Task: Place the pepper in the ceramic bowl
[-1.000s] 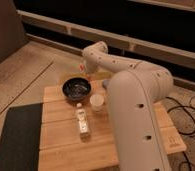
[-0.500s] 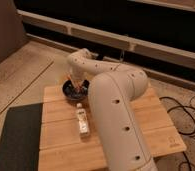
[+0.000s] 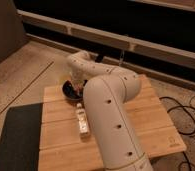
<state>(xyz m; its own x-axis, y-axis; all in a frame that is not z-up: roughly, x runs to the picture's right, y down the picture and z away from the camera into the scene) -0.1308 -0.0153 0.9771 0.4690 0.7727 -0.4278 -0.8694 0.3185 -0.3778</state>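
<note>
The ceramic bowl (image 3: 69, 89) is dark and round and sits at the back left of the wooden table (image 3: 151, 125). My white arm reaches from the front across the table and bends down over the bowl. The gripper (image 3: 80, 88) is at the bowl's right side, just above its inside. A small red-orange speck, apparently the pepper (image 3: 81, 91), shows at the gripper's tip over the bowl. I cannot tell whether it is held or lies in the bowl.
A small pale bottle (image 3: 82, 121) lies on the table in front of the bowl, beside my arm. A black mat (image 3: 18, 135) lies on the floor to the left. Cables (image 3: 191, 117) run on the floor to the right.
My arm has swung left from the table's middle to over the bowl and lowered the gripper. The small white cup seen before is now hidden behind the arm.
</note>
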